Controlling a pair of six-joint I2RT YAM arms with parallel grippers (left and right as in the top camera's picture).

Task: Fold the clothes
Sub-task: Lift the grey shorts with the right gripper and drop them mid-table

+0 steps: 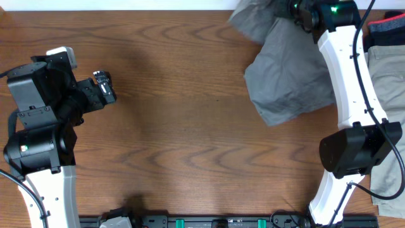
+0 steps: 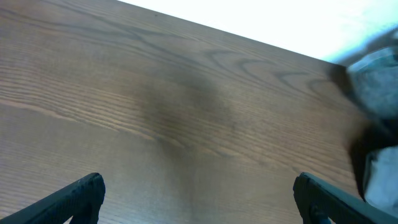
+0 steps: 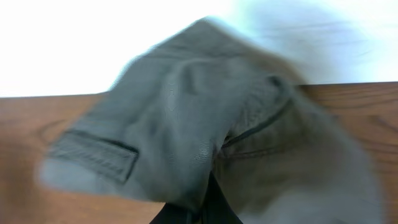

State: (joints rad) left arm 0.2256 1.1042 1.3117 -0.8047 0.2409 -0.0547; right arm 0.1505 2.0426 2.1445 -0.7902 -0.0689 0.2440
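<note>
A grey garment lies bunched at the table's far right, one end lifted. My right gripper is at the far edge and is shut on that garment, which fills the right wrist view and leaves the closed fingertips showing at the bottom. My left gripper is open and empty over bare wood at the left, far from the garment. In the left wrist view its two fingertips are spread wide above the table, and the grey garment shows blurred at the right edge.
More clothes lie stacked at the right edge: a dark garment with a red stripe and a beige one. The table's far edge meets a white wall. The right arm reaches across the right side.
</note>
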